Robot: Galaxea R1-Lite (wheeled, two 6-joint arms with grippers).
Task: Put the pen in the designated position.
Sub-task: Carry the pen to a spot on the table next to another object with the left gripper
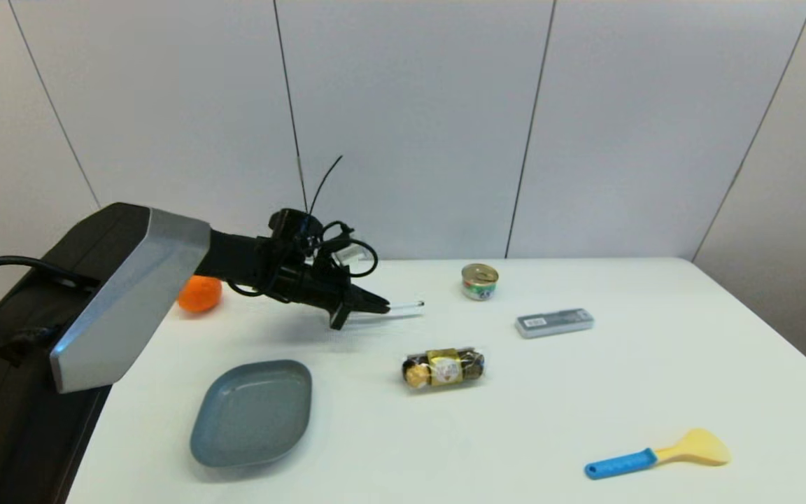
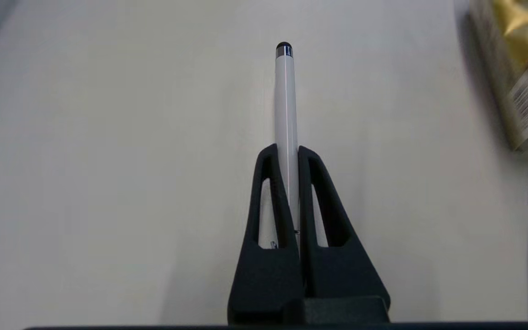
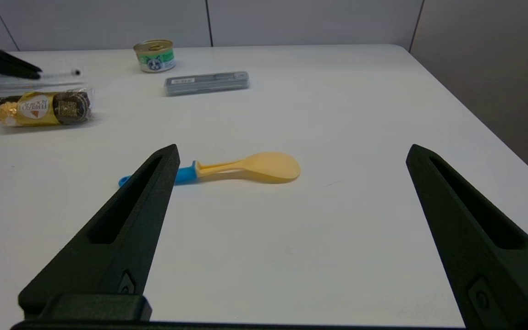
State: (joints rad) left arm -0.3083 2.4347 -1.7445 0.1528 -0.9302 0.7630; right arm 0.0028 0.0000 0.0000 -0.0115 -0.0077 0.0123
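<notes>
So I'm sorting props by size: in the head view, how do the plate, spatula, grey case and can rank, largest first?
1. Plate, clearly largest.
2. Spatula, though it lies nearest the camera, which flatters it.
3. Grey case.
4. Can, smallest, but farthest back, so unsure.

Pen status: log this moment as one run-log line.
left gripper: shut on pen, above the table | pen: lengthwise between fingers, black tip forward | right gripper: open, idle near spatula | placement: not yet done
</notes>
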